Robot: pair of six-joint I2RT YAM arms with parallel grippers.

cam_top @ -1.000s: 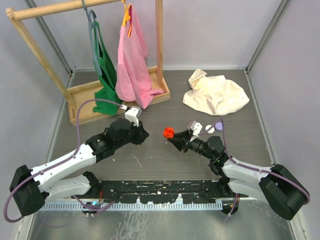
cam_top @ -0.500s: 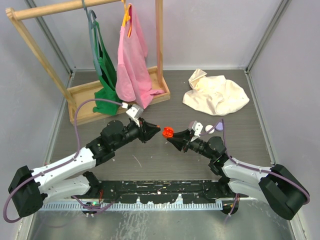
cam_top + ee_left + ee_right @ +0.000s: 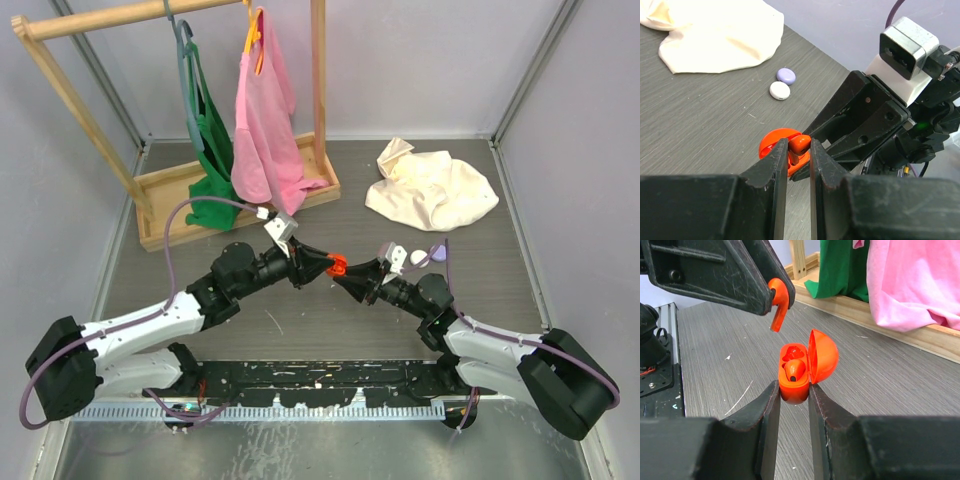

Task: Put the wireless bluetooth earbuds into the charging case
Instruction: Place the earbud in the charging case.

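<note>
Right wrist view: left gripper pinches small red plastic stemmed earbud, stem down, just above the free socket. Right gripper clamps round red plastic charging case clear of the grey table, lid open to receive it; second earbud sits inside.

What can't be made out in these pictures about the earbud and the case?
Right wrist view: the red case's lower body, hidden in the right end effector's grip.
Left wrist view: the case's sockets, hidden behind the red earbud and the left end effector.
Top external view: earbud and case, too small to separate.
</note>
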